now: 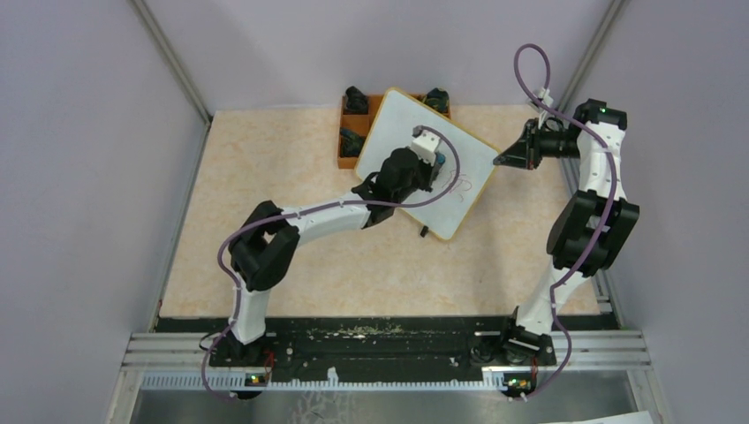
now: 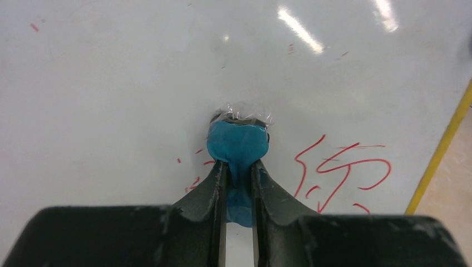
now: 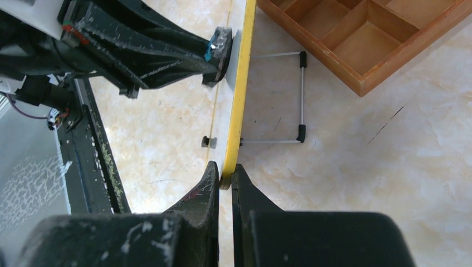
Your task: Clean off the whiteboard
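The whiteboard [image 1: 402,124], white with a yellow frame, stands tilted at the back middle of the table. My left gripper [image 2: 239,167] is shut on a blue eraser [image 2: 238,142] and presses it against the board face [image 2: 111,83]. Red handwritten characters [image 2: 342,169] lie just right of the eraser, with small red specks at its left. My right gripper [image 3: 225,175] is shut on the board's yellow edge [image 3: 240,100], at its right corner [image 1: 496,164] in the top view. The left gripper [image 3: 214,47] with the eraser also shows in the right wrist view.
An orange-brown compartment tray [image 1: 351,132] lies behind the board, holding dark objects; it also shows in the right wrist view [image 3: 356,33]. The board's wire stand [image 3: 300,94] rests on the beige tabletop [image 1: 265,177]. Grey walls close in both sides.
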